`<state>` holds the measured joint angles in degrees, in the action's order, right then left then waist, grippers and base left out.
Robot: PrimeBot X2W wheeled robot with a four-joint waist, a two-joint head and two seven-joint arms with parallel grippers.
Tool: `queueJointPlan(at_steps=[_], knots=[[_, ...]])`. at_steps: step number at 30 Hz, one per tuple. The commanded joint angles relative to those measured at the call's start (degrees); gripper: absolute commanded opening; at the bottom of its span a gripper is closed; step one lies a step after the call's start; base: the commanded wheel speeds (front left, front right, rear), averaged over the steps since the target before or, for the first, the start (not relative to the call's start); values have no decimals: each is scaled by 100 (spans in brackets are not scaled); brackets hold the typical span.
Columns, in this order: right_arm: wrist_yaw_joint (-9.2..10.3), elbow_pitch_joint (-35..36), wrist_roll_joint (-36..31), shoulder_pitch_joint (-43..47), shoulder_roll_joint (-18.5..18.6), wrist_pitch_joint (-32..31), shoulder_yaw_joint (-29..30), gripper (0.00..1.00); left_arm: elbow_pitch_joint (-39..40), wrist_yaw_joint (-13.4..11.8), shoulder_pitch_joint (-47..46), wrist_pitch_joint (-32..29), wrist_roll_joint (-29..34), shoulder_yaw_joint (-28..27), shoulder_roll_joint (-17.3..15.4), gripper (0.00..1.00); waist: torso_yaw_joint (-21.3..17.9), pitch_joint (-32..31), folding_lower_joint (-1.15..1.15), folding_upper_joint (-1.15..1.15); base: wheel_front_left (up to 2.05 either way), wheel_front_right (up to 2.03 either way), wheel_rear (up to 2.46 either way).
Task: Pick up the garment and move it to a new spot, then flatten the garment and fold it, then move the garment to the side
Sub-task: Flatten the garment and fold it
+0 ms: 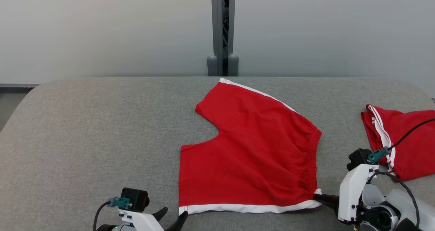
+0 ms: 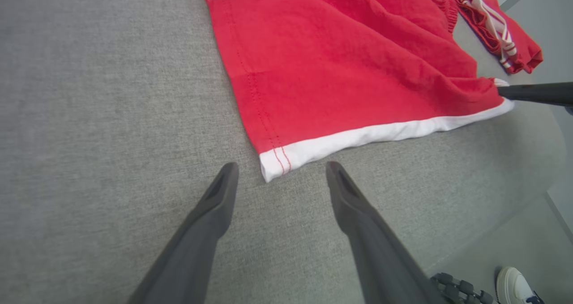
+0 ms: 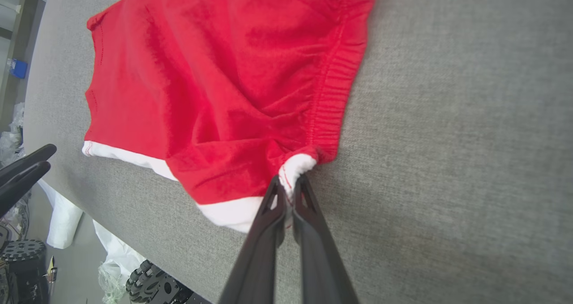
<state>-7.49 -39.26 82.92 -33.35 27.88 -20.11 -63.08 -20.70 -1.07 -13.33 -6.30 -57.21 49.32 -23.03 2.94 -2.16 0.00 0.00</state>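
The garment [image 1: 251, 149] is a pair of red shorts with white trim, spread flat on the grey table [image 1: 102, 139], waistband to the right. My left gripper [image 1: 174, 215] stands open at the near edge, its fingertips just short of the white hem corner [image 2: 271, 172] and holding nothing. My right gripper [image 1: 317, 196] is shut on the garment's near waistband corner [image 3: 295, 167], where the cloth bunches slightly. In the left wrist view the garment [image 2: 340, 66] lies ahead of my open gripper [image 2: 281, 172], and the right gripper's dark fingers [image 2: 535, 92] pinch its far corner.
A second red garment with white stripes [image 1: 404, 139] lies folded at the table's right edge. A grey post [image 1: 222, 30] stands behind the table's back edge. Below the near edge I see a wheeled base [image 3: 152, 286] and a shoe [image 2: 515, 286].
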Motion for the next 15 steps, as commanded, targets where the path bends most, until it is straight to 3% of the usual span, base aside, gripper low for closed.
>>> queueJointPlan(at_steps=[1, 15], knots=[[-1, 21, 12, -15, 4, 37, 28, 0, -98, 13, -90, 6, -14, -12, 27, 100, -13, 23, 0, 0, 0, 0, 0], [-1, 50, -50, -195, -101, 87, -80, 0, -1243, -15, -507, -64, 113, 156, 525, 100, -285, 198, 0, 0, 0, 0, 0]])
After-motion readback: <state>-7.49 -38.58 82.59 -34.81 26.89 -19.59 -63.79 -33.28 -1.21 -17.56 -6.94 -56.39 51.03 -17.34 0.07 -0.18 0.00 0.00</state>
